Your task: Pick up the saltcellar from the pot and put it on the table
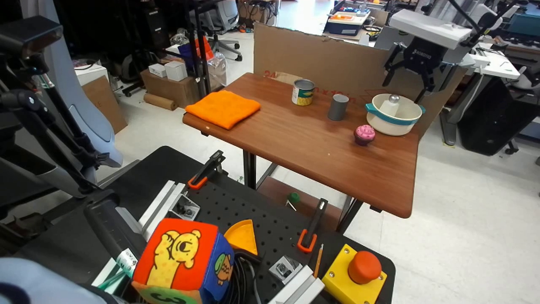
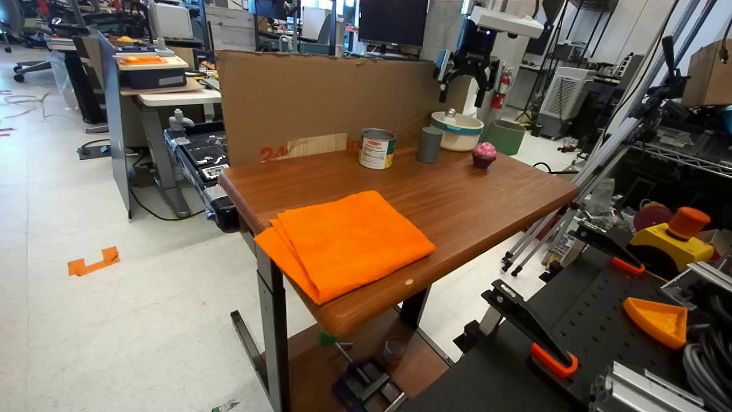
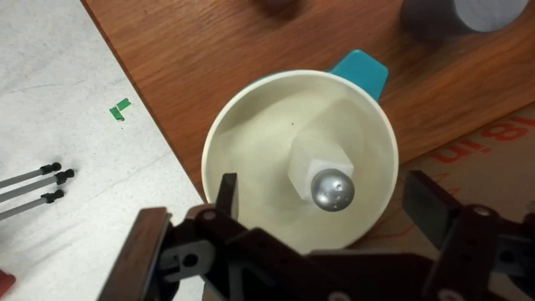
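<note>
While jaws gape, the saltcellar stands cap upward.

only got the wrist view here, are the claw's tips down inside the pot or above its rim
Observer: Above. In an exterior view the claw hangs with its tips showing above the rim of the pot.
Operator: ok, what's the dark blur at the top middle of my view
Observer: Going by its place, probably the cupcake; both exterior views show its pink top.
Operator: and what's at the end of the table farthest from the pot
Observer: A folded orange cloth lies there, in both exterior views.
</note>
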Available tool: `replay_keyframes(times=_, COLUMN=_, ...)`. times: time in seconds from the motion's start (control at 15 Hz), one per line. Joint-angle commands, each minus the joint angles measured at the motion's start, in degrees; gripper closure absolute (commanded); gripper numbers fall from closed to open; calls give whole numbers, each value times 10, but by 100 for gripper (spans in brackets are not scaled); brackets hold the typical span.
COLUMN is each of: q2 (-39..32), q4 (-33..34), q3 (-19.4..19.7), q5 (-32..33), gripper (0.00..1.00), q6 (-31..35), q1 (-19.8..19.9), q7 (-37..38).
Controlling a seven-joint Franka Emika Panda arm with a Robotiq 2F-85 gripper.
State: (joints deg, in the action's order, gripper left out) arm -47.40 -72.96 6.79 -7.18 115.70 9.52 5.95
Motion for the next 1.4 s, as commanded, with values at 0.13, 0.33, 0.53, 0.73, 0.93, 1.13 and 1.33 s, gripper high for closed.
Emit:
replay_keyframes(times=0.13, q2=-48, q4=73, q3=-2, q5=7, gripper=0, q6=-41, q1=-1, q7=37)
replay_keyframes(times=0.33, q2=-64, q4=97, q3=1, q5=8, gripper=34, q6=-53, q1=0, q7=52)
replay_keyframes(times=0.53, q2=-77, q4=119, q3=3, q5=8, gripper=58, q6=-64, q1=2, q7=65)
replay_keyframes(times=0.73, q2=-89, q4=134, q3=8, q5=12, gripper=82, q6=-65, q1=3, q7=77)
replay_keyframes(times=0.93, q2=-82, q4=133, q3=9, q5=12, gripper=93, q6=-70, q1=3, q7=84)
replay_keyframes(times=1.13, q2=-25, q4=78, q3=4, q5=3, gripper=93, q6=-71, q1=-2, q7=94)
replay_keyframes(times=1.33, q2=42, q4=12, q3=2, q5=8, gripper=93, q6=-98, q1=-8, q7=78)
